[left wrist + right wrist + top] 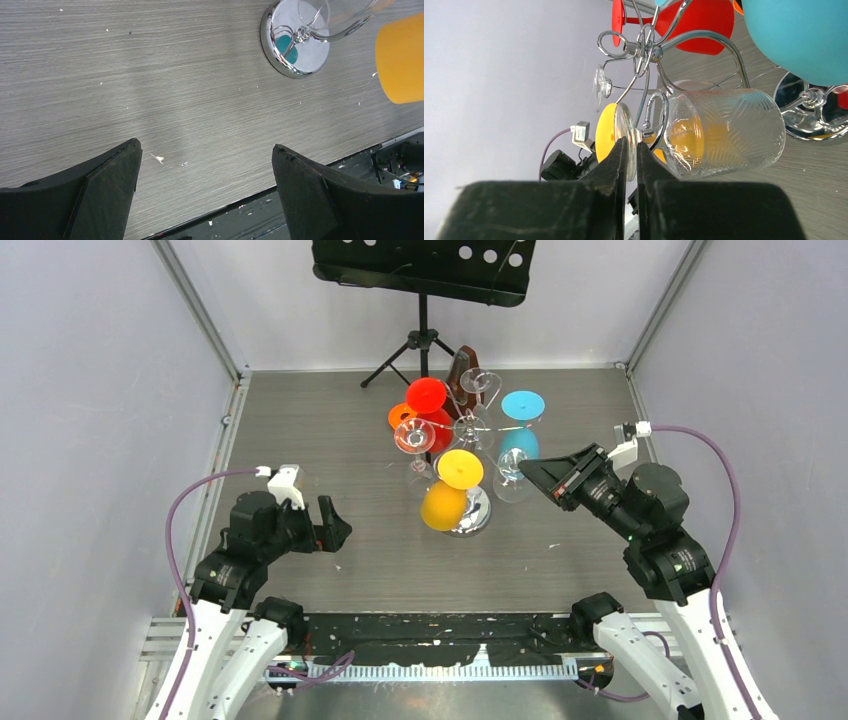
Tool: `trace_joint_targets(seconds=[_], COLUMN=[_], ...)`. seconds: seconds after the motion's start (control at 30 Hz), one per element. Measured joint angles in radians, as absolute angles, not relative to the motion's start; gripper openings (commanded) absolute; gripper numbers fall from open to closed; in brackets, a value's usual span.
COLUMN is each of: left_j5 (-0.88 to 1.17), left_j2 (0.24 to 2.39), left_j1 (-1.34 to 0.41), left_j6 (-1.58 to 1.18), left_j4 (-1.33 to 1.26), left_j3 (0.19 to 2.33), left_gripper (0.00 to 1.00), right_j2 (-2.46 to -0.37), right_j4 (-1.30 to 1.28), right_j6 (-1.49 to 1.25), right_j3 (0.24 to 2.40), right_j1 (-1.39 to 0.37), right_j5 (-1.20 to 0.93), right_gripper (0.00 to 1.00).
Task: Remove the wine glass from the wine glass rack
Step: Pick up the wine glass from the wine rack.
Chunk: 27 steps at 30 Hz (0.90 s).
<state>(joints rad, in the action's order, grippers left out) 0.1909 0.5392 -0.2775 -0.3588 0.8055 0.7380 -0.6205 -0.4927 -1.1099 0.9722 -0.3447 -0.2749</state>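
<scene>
The chrome wine glass rack (474, 513) stands mid-table, with several glasses hanging bowl-down from its curled arms (644, 46). On its right side hangs a clear wine glass (512, 478) with a patterned bowl (729, 132), its stem still inside a wire hook. My right gripper (529, 471) is shut on the thin foot disc of this glass (629, 131); the gripper (630, 148) pinches the disc edge-on between its black fingertips. My left gripper (335, 524) hovers low over the table to the left of the rack, and it stands wide open (205, 150) with nothing between its fingers.
Red (428, 400), orange (402, 417), yellow (452, 488) and blue (521, 422) glasses crowd the same rack, along with other clear glasses (415, 437). A black music stand (425, 275) stands at the back. The rack's mirror base (280, 57) lies ahead of the left gripper.
</scene>
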Motion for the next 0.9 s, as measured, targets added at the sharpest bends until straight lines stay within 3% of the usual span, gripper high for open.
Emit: trace_joint_targets(seconds=[0.9], left_j5=[0.191], left_j2=[0.546], left_j1=[-0.278], left_j6=[-0.359], left_j4=[0.805], left_j3=[0.738], left_gripper=[0.99], right_j2=[-0.695], right_j4=[-0.373], right_j6=[-1.196], right_j3=[0.951], right_j1=[-0.345], right_j5=[-0.298], right_gripper=[0.06])
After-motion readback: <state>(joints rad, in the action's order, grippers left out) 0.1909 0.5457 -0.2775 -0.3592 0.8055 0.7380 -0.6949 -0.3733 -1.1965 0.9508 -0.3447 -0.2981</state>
